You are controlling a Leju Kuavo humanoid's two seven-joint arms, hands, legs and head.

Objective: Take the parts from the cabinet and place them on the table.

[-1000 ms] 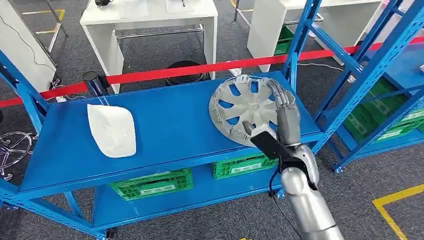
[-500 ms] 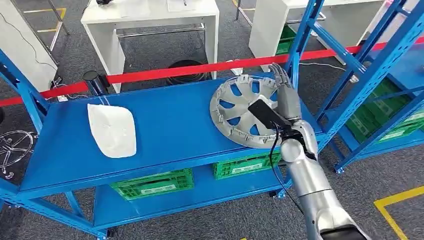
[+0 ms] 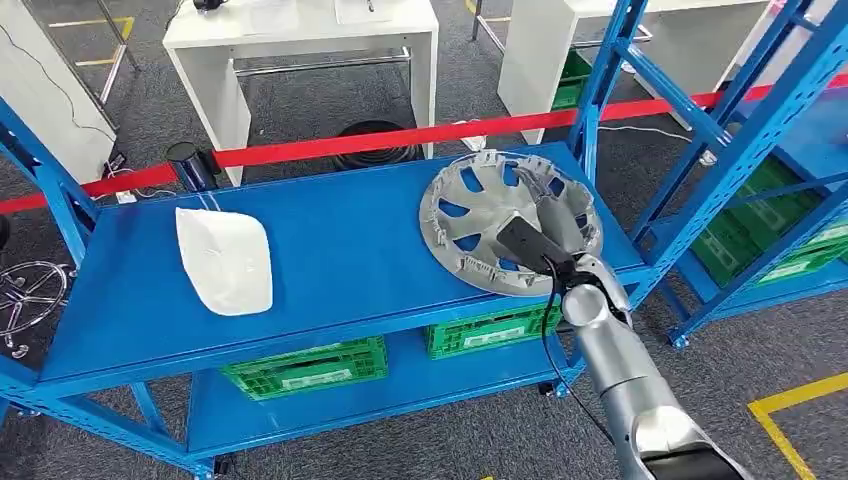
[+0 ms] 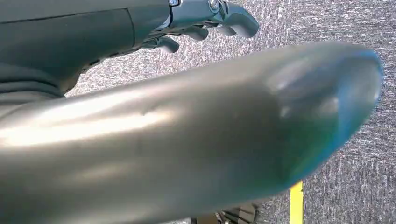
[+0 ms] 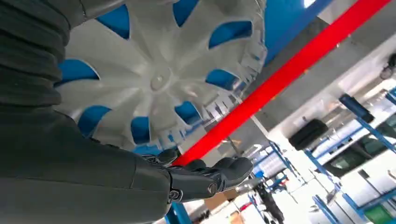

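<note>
The hubcap (image 3: 508, 222) lies on the right end of the shelf (image 3: 340, 250), its near rim over the front edge; the right hand (image 3: 555, 215) reaches over it; a moulded panel (image 3: 224, 258) lies on the left end, well apart; crates (image 3: 305, 367) sit on the tier below; a barrier tape (image 3: 330, 145) runs behind, tables (image 3: 300, 40) beyond.

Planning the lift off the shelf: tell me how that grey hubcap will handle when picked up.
The hubcap looks like thin moulded plastic with open spokes, so probably light for its width and slightly flexible. Its rim clips look slender and may snap if squeezed. One side appears raised off the blue shelf near the right hand, so it may tilt or slide.
</note>
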